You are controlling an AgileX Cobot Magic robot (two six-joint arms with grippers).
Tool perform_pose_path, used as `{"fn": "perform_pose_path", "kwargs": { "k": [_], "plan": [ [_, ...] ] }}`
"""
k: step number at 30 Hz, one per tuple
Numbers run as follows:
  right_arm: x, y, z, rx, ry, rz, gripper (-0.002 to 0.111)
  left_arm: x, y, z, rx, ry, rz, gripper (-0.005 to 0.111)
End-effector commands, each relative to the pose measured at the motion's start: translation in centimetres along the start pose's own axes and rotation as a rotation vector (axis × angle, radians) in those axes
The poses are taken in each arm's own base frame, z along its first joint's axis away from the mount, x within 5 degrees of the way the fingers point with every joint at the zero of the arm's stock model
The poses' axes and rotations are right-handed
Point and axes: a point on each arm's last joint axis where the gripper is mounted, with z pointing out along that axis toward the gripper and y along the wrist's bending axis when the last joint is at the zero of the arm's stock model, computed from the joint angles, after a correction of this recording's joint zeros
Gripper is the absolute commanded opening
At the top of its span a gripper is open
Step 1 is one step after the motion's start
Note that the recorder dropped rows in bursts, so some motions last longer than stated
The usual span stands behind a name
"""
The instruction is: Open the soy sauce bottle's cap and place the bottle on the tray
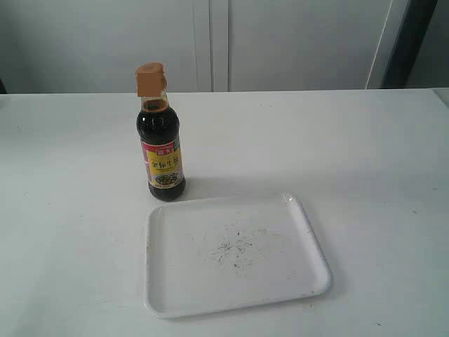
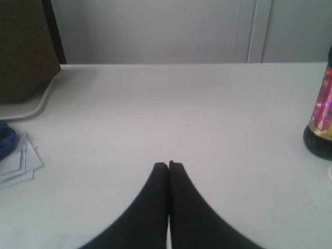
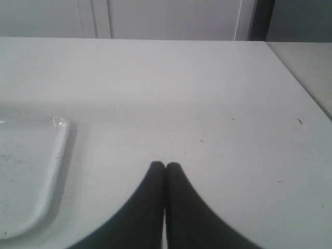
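Soy sauce bottle (image 1: 161, 151) stands upright on the desk (image 1: 365, 154), left of the middle, just behind the far left corner of the tray (image 1: 319, 246). Its long axis runs straight up, and the cap (image 1: 150, 79) on top looks closed. The left claw (image 2: 168, 165) has its tips pressed together and holds nothing. It sits low over bare desk, with the bottle well apart from it at the edge of its view. The right claw (image 3: 165, 165) is likewise closed and empty, facing only the tray's corner. I'd judge the left arm the nearer one.
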Motion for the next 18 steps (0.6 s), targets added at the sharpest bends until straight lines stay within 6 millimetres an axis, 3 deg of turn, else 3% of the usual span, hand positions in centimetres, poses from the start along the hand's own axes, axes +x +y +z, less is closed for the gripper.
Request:
{"fn": "perform_pose_path", "kwargs": {
  "k": [1, 13, 18],
  "plan": [
    [0.1, 0.0, 0.0, 0.002, -0.003, -0.004, 0.000, -0.9, 0.1, -0.1, -0.012, -0.117, -0.028, 0.000],
    [0.1, 0.0, 0.0, 0.002, -0.003, -0.004, 0.000, -3.2, 0.4, -0.2, -0.032, -0.345, -0.063, 0.000],
    [0.1, 0.0, 0.0, 0.002, -0.003, -0.004, 0.000, -5.7, 0.2, 0.5, -0.022, -0.364, -0.001, 0.000]
  ]
}}
